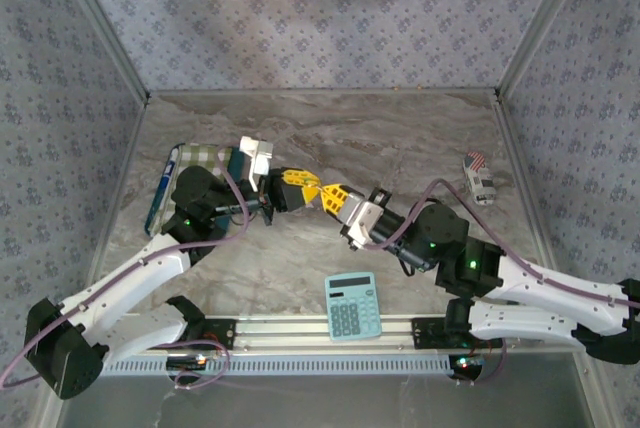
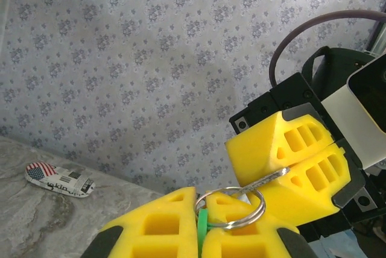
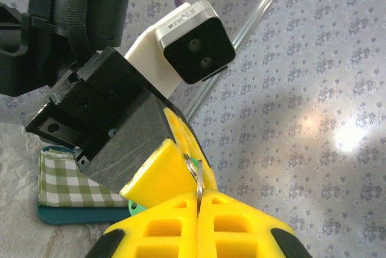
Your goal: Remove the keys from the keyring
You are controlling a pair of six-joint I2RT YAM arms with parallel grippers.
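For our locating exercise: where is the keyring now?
Left wrist view, bottom centre: the keyring is pinched by the right end effector, beside the green keys in the left end effector.

In the left wrist view the keys (image 2: 202,234) show as just a green sliver. The rest is buried between the fingers of the left gripper (image 2: 199,210), which the frame cuts off at 6 o'clock. In the right wrist view the keyring (image 3: 194,170) sits edge-on, its lower part lost inside the right gripper (image 3: 198,201). From above, both are too small to tell.
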